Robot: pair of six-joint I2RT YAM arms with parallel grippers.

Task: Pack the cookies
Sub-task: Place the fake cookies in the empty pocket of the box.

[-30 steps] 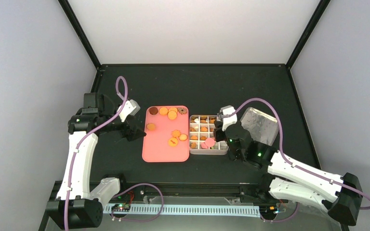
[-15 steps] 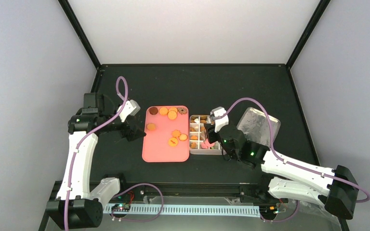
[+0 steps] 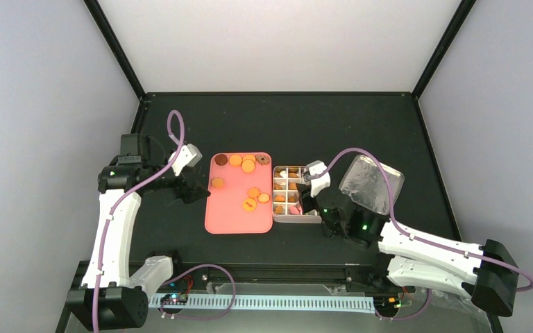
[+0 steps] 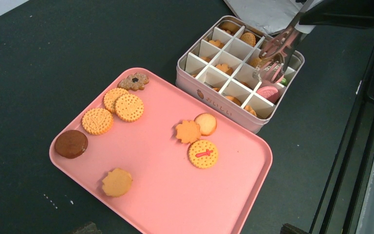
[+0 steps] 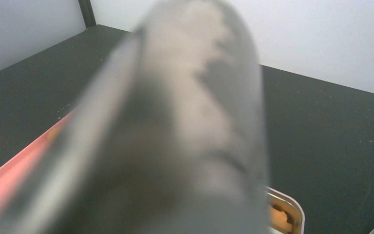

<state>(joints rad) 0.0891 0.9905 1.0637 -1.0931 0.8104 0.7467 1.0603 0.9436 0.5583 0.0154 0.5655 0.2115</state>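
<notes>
Tin: open on the table, divided into cells, several already filled.
Cookies: nine lie loose on the pink tray just left of the tin; the rest sit in its cells.
Pink cookie: tilted in a cell along the tin's near edge.
Right claw: closed partway on the handle of the metal tongs. Judged reason: the slim tips fit cells the claw would not.
Tong tips: just above the pink cookie; contact cannot be told.
Left claw: spread wide and empty, beyond the tray from the tin, apparently parked clear.
Lid: right of the tin, set aside for access.
</notes>
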